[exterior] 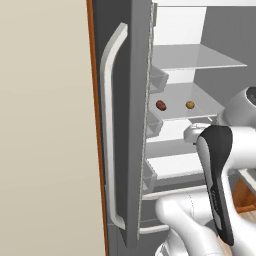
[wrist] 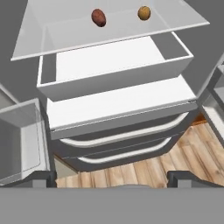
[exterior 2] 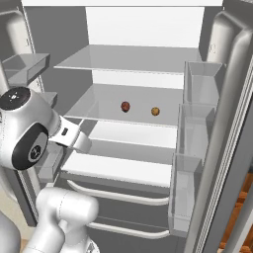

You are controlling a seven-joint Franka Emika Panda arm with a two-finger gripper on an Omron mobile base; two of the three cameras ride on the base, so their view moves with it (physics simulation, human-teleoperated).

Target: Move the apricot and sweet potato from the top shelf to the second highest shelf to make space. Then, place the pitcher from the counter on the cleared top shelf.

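Empty jaws spread wide low before the open fridge, the sweet potato (wrist: 99, 17) and apricot (wrist: 144, 12) on a shelf (wrist: 65, 37) above and ahead, both already moved; next the jaws must turn away toward the pitcher

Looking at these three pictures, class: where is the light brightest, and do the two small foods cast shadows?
Right base view: fridge back wall glows white; sweet potato and apricot cast no clear shadow. Left base view: same flat light, sharp edges. Hand view: drawer floor is brightest; no blur.
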